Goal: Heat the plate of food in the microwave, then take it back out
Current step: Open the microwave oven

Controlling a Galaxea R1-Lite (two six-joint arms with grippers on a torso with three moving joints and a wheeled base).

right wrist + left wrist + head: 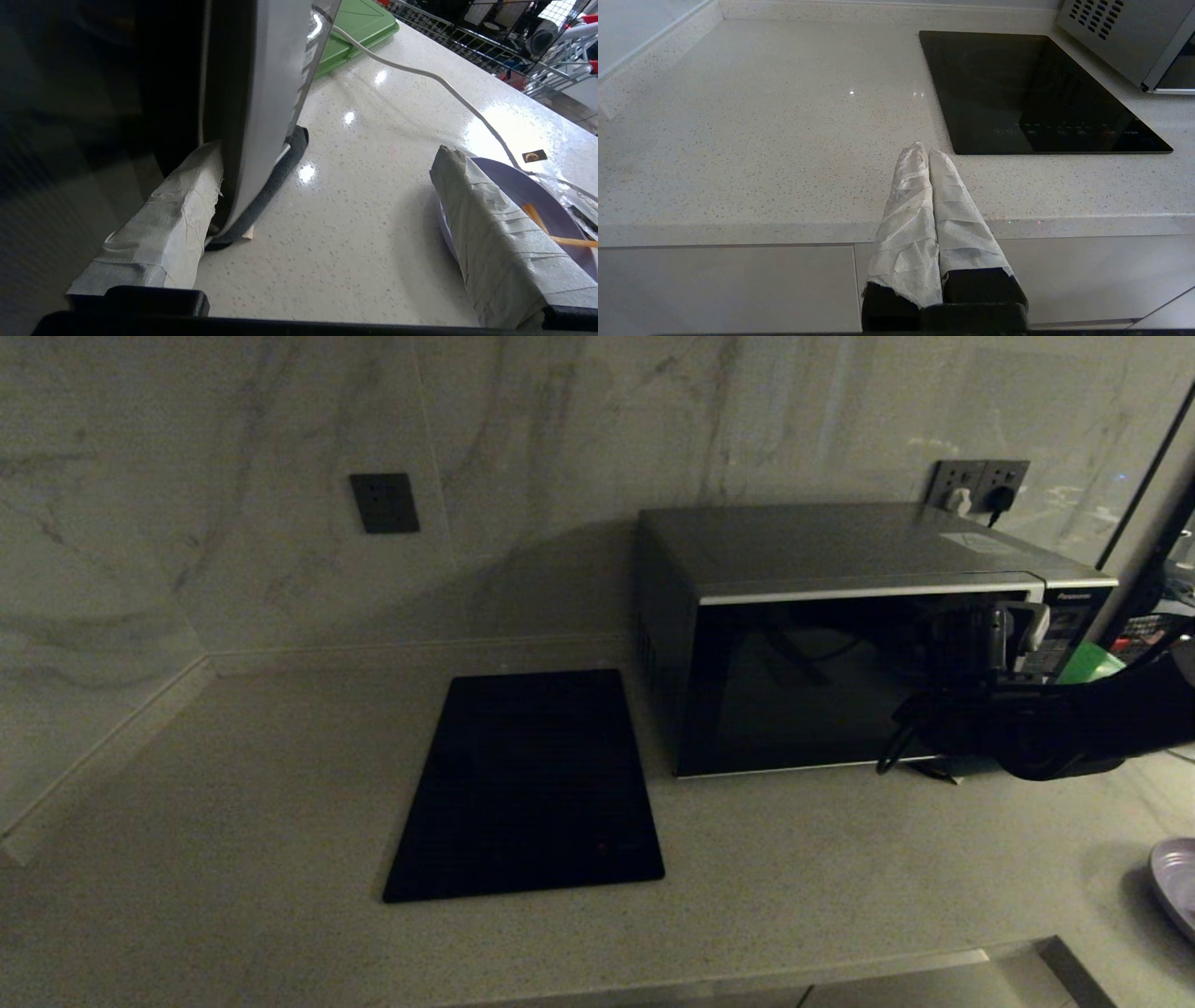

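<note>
Right gripper [327,154], jaws spread wide and grasping nothing, at the right side of the front of the microwave [803,681], whose door is closed. One taped finger [173,219] lies against the dark glass door; the other finger [490,238] stands well apart over the countertop [355,219]. The plate of food [528,196] sits just behind that outer finger, orange sticks visible. Left gripper [928,150], clenched and empty, hangs at the counter's front edge, near the black cooktop [1031,93].
</note>
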